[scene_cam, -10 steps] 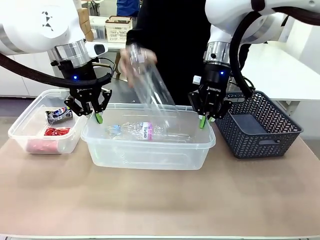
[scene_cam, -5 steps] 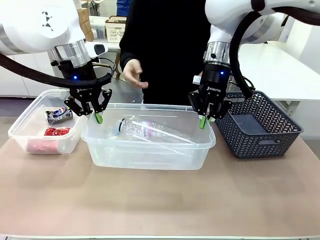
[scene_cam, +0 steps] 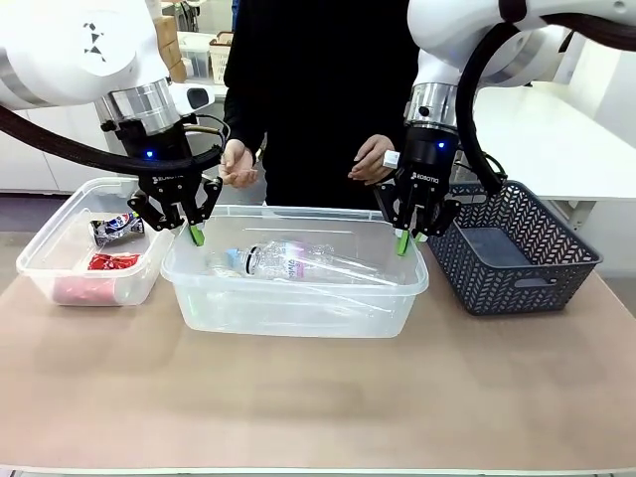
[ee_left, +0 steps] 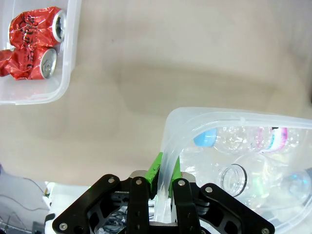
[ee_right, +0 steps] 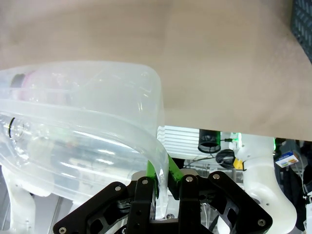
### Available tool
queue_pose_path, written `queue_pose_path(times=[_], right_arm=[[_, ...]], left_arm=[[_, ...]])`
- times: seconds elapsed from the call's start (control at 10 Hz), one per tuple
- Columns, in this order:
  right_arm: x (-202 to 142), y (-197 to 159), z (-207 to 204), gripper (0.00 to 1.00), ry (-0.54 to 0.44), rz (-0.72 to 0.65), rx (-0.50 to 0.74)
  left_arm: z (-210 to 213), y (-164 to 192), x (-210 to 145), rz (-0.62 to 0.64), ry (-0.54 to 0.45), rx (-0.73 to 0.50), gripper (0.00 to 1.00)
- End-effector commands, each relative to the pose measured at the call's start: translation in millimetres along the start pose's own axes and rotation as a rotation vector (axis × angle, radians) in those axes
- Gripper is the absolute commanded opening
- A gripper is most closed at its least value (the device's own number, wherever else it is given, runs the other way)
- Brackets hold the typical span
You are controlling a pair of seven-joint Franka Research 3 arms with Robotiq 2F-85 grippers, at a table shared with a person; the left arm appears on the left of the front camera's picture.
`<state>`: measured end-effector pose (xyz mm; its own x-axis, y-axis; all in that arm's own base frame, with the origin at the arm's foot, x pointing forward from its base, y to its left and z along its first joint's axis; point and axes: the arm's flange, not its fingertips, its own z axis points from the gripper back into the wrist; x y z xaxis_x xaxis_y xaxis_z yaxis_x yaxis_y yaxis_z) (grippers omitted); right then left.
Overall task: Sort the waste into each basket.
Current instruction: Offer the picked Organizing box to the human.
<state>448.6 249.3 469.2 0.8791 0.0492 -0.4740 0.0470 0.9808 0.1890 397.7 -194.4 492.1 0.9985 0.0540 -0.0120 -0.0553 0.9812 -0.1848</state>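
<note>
The clear bottles [scene_cam: 298,261] lie on their sides, long axes running left to right, one blue cap toward the left. They rest inside the middle clear tub [scene_cam: 298,308], between my two pincers. My left pincer [scene_cam: 196,236] is clamped on the tub's left rim, my right pincer [scene_cam: 401,243] on its right rim. Crushed red cans [scene_cam: 99,273] sit in the left tub [scene_cam: 40,268] on the table [scene_cam: 318,397].
</note>
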Motion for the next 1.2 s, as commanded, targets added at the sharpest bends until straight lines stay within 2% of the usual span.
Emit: queue_pose_path(times=[0.0,0.3,0.4,0.6,0.8,0.9,1.1], right_arm=[[-5,-4,-3,0.0,-0.002,0.007,0.0],[-5,-4,-3,0.0,-0.002,0.007,0.0],[0,0,0,0.06,0.0,0.0,0.0],[42,45,45,0.06,-0.066,-0.017,0.027],[74,66,63,0.06,-0.104,0.024,0.03],[88,69,62,0.06,-0.105,0.01,0.02],[110,67,60,0.06,-0.067,-0.032,0.02]], left_arm=[[7,0,0,0.02,-0.006,-0.02,0.0],[7,0,0,0.02,-0.006,-0.02,0.0],[0,0,0,0.0,0.0,0.0,0.06],[29,-11,60,-0.001,-0.084,-0.051,0.06],[27,-16,107,-0.018,-0.106,-0.094,0.06],[23,-21,117,-0.03,-0.129,-0.084,0.06],[9,-31,130,-0.066,-0.094,-0.052,0.06]])
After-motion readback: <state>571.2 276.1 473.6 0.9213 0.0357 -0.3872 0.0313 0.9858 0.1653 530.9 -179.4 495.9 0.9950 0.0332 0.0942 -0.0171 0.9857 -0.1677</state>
